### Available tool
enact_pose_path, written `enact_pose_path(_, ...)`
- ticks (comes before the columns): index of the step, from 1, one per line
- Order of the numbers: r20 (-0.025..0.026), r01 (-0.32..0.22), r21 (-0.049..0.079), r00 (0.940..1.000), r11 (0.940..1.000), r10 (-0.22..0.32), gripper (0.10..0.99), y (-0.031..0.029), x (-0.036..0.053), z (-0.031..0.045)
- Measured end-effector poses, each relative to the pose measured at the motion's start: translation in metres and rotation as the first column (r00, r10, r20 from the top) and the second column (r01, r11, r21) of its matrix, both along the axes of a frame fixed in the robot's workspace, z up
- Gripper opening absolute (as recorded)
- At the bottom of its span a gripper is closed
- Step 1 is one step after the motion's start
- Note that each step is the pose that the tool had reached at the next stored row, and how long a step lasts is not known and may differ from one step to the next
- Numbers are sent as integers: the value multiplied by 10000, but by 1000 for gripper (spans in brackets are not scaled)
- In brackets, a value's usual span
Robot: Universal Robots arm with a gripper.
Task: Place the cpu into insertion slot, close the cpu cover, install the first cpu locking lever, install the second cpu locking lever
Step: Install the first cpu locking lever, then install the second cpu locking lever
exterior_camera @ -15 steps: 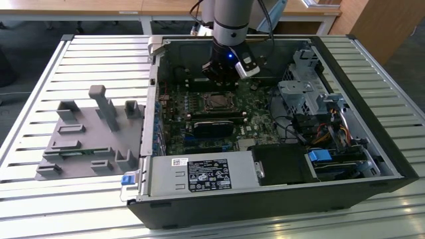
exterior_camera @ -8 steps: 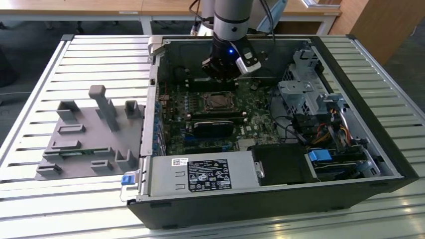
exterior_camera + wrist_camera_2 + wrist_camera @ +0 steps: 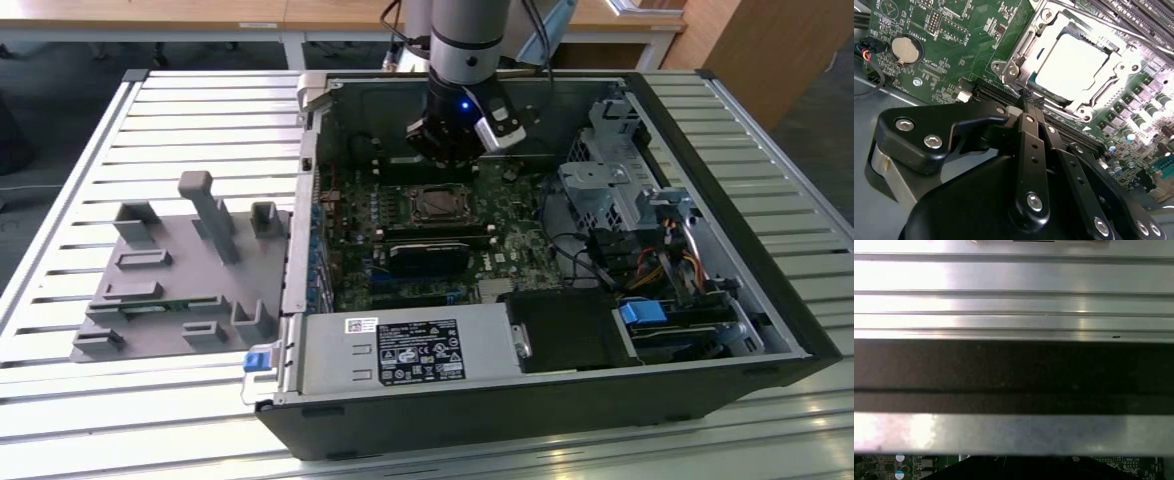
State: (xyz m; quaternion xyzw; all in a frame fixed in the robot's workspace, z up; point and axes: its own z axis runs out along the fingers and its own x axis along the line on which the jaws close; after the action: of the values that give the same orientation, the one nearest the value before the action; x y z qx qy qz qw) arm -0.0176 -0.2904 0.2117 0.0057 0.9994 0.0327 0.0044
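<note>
Hanging straight down into the open PC case [image 3: 747,330], upper middle of the exterior view, with the hand [image 3: 447,150] just above the motherboard [image 3: 400,250], right behind the insertion slot [image 3: 438,203]. Fingers [image 3: 1029,107] pressed together in the second wrist view, clenched on nothing, tips hovering just off the near edge of the socket.

Cpu [image 3: 1071,62] already sitting in the slot, pale face up, upper right of centre in that wrist view. Cpu cover [image 3: 1024,47] lying flat around the chip, silvery frame with the chip showing through the cut-out. Can't tell how the locking levers stand.

Pretty tight in there: case wall close behind the arm at the top of the exterior view, drive cage [image 3: 607,190] and a cable tangle off to the right, long black module [image 3: 427,245] just below the socket, grey power supply [image 3: 400,350] along the bottom edge. Coin cell [image 3: 906,49] upper left in the second wrist view, well apart from the socket.

Whole case resting on a slatted metal table [image 3: 200,110]. Grey fixture block [image 3: 174,270] parked at left of frame, beside the case. First wrist view mostly slats and a dark case edge [image 3: 1014,375].
</note>
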Motion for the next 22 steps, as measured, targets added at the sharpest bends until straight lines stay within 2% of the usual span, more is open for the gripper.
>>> enact_pose_path(8,0,0,1,10000,10000,0,106,-33,6,0)
enact_pose_path(22,1,1,2,10000,10000,-1,106,-129,11,0)
